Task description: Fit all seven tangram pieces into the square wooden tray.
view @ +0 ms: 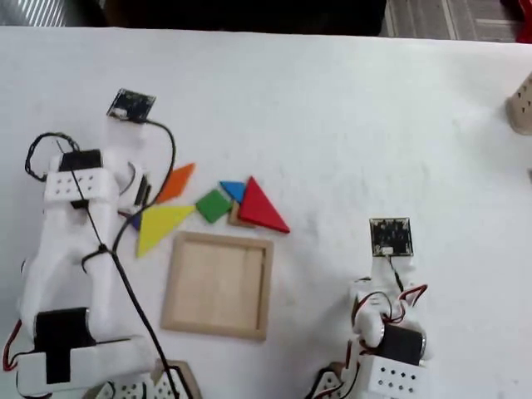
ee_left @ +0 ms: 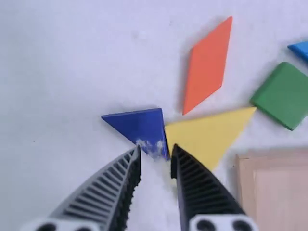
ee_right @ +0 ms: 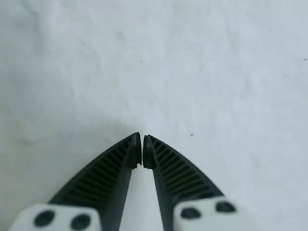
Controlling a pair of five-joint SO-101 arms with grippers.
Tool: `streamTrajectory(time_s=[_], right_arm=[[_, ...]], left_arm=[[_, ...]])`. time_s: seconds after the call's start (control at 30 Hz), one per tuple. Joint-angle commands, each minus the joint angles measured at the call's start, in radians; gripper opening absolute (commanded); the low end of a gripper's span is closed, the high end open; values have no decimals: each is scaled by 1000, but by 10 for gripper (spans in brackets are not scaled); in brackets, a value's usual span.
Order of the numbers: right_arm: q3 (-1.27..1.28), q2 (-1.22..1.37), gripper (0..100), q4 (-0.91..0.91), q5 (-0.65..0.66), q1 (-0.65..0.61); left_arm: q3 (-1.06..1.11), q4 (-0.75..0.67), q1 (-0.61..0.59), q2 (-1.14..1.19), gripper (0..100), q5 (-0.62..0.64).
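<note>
The high view lays out the square wooden tray, unfilled, on the worktop with the red triangle and yellow triangle just beyond it; the left wrist view adds a dark blue triangle beside the yellow one, the left pincer slightly parted at its corner, gripping nothing; the right wrist view has the right pincer closed, empty, over bare worktop.

Look at the dark blue triangular piece: nearly all of it is tucked under the white left arm, with just a sliver peeking out. A brownish piece hides beneath the red triangle, shape unreadable. In the left wrist view, the light blue piece and the square wooden tray run off the edge.
</note>
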Motion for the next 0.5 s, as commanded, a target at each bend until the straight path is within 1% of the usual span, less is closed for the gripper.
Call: streamTrajectory(time_s=[0.0,0.07,0.23,0.47], right_arm=[[0,-4,18,-18,11,8],[0,-4,18,-18,11,8],[2,-4,18,-18,11,8],[2,-4,18,-18,11,8]], left_arm=[[74,-166,-42,-4,192,-11],[100,-198,-61,-4,219,15],[118,-215,-105,-2,222,166],[184,-227,-99,-2,225,292]])
